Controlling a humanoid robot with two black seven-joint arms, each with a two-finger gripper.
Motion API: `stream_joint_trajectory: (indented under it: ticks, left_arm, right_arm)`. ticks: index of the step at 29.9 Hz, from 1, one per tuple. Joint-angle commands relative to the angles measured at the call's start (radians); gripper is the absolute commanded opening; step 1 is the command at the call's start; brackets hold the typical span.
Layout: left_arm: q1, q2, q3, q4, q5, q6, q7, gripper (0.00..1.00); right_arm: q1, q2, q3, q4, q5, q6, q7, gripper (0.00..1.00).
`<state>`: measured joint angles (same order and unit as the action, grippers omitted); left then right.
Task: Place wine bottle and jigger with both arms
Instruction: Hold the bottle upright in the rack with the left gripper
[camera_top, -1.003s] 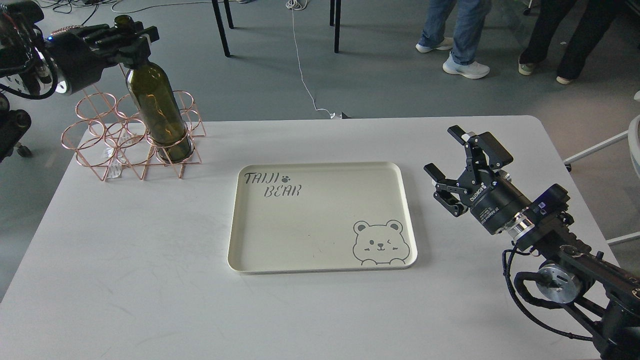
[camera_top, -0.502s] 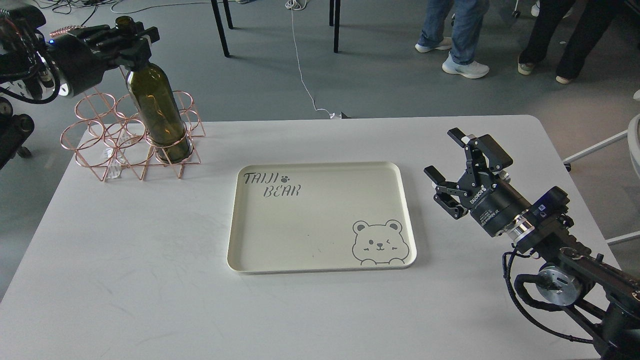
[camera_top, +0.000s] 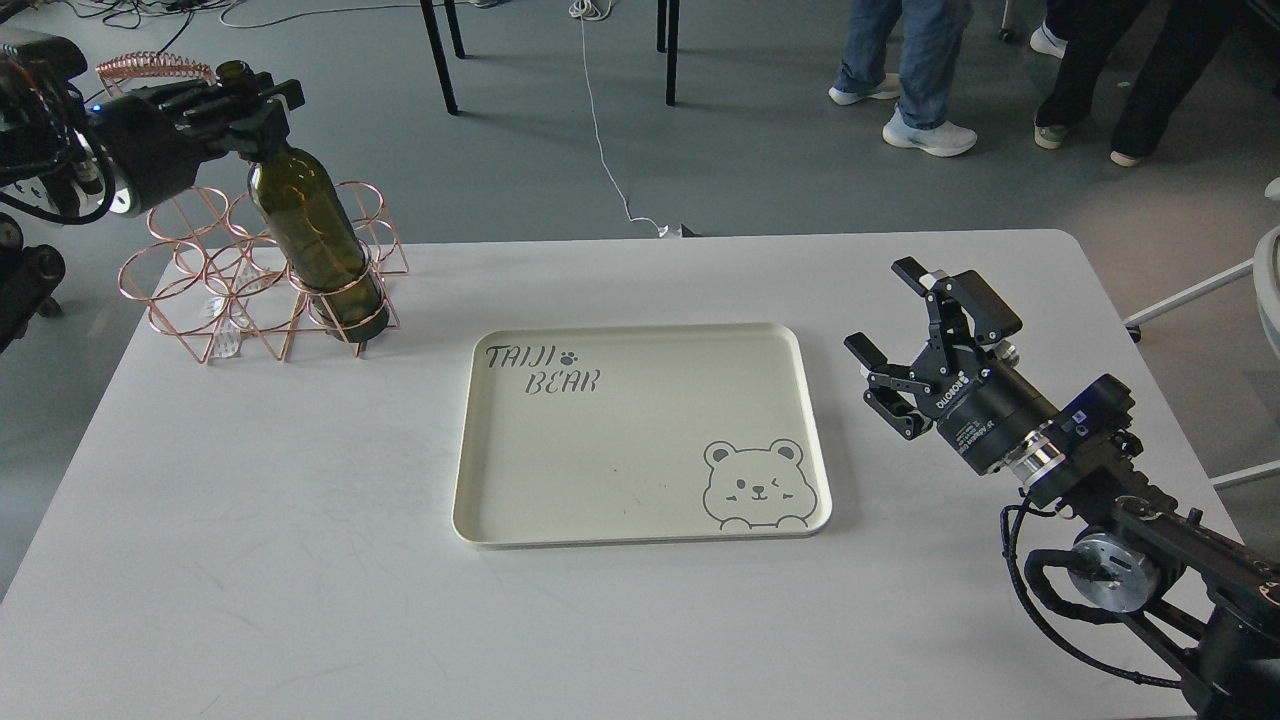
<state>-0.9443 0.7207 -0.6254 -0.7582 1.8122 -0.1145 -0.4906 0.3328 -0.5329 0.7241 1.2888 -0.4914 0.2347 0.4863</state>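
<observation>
Lower right of the frame, my right gripper (camera_top: 905, 345) hangs over the table (camera_top: 250, 560) with its fingers spread, holding nothing. Mid-frame sits the cream tray (camera_top: 640, 533). Upper left, my left gripper (camera_top: 262, 100) clamps the wine bottle (camera_top: 310, 235) neck, partly hiding it; its base sits tilted in the copper wire rack (camera_top: 190, 300). Can't spot the jigger.

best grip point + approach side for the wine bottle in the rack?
Grip the narrow neck just below the lip, coming in from the left. The wine bottle stands tilted in a front ring of the copper wire rack, so its lower body is fenced by wire; only the neck and shoulder are free. The left gripper is already clamped there. The right gripper is open and far away.
</observation>
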Motion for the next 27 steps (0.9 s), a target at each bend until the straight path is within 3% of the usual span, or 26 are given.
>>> stream_joint_trajectory:
  ticks: [1, 16, 17, 20, 23, 27]
  left_arm:
    - [-0.004, -0.009, 0.000, 0.013, -0.001, -0.001, 0.002, 0.02]
    - [-0.010, -0.023, 0.000, 0.063, -0.028, -0.002, 0.002, 0.07]
    - [-0.010, -0.023, 0.000, 0.063, -0.030, -0.002, 0.002, 0.11]
    - [-0.010, -0.023, 0.000, 0.063, -0.030, -0.002, 0.002, 0.37]
    - [-0.010, -0.023, 0.000, 0.063, -0.030, -0.002, 0.002, 0.48]
    - [-0.010, -0.023, 0.000, 0.062, -0.030, -0.001, 0.002, 0.70]
  right_arm:
    - [0.000, 0.001, 0.001, 0.000, -0.012, 0.000, 0.000, 0.99]
    - [0.000, 0.008, 0.000, 0.000, -0.016, 0.000, 0.000, 0.99]
    - [0.000, 0.008, 0.000, 0.000, -0.018, 0.000, 0.000, 0.99]
    - [0.000, 0.008, 0.000, 0.000, -0.018, 0.000, 0.000, 0.99]
    - [0.000, 0.008, 0.000, 0.000, -0.018, 0.000, 0.000, 0.99]
    - [0.000, 0.008, 0.000, 0.000, -0.018, 0.000, 0.000, 0.99]
